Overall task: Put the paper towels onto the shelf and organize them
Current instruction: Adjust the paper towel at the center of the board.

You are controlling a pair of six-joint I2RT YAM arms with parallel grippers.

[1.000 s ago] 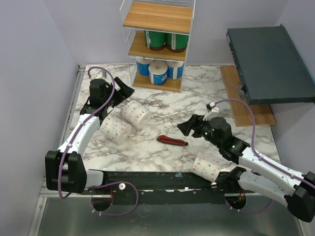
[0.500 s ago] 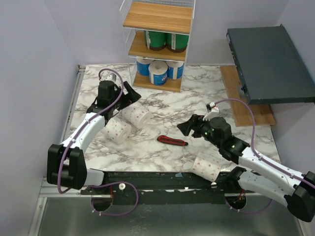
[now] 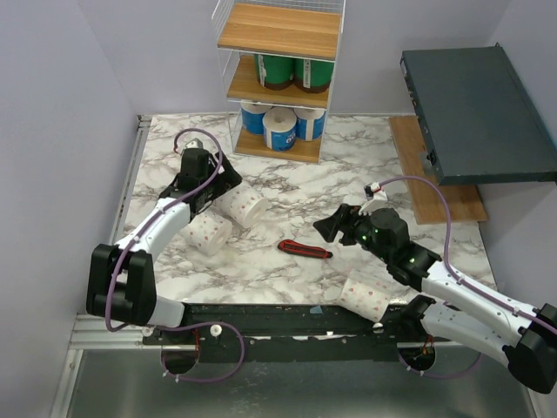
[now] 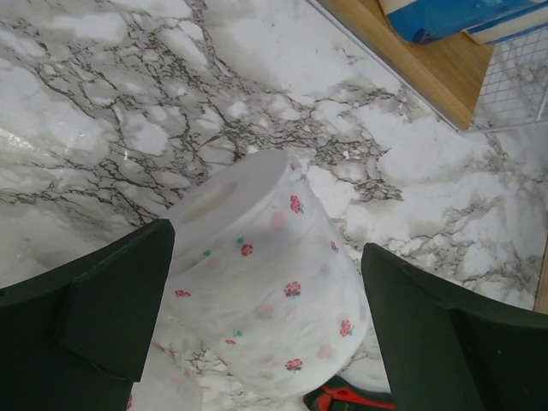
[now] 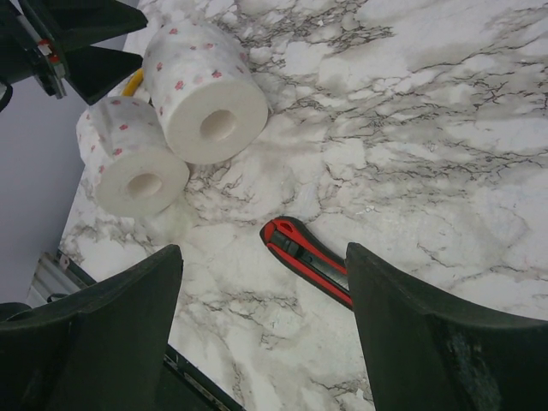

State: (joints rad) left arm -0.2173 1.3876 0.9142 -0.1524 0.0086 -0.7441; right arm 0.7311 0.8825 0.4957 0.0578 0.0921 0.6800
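Paper rolls like these should be light, soft and easily dented, so a gentle squeeze across the round side, midway along the length, looks the safest hold; the thin wrap may slip a little under hard fingers. The white dotted roll (image 4: 257, 291) lies on its side on the marble bench (image 3: 348, 165), in front of the shelf (image 3: 278, 30) and touching a second dotted roll (image 3: 207, 231). The left fingers (image 4: 111, 300) are spread wide, one on each side of it, and grip nothing yet; whether either one touches the paper cannot be told. Being round, it may roll away if one finger lands first, and its neighbour could be nudged as well.

A third dotted roll (image 3: 365, 296) lies by the base of the right arm. The right fingers (image 5: 103, 325) are also spread and hold nothing, hanging above the bench near the red knife (image 3: 305, 249). Green rolls (image 3: 277, 71) stand on the middle tier and blue ones (image 3: 280, 126) on the bottom; the top tier is bare.
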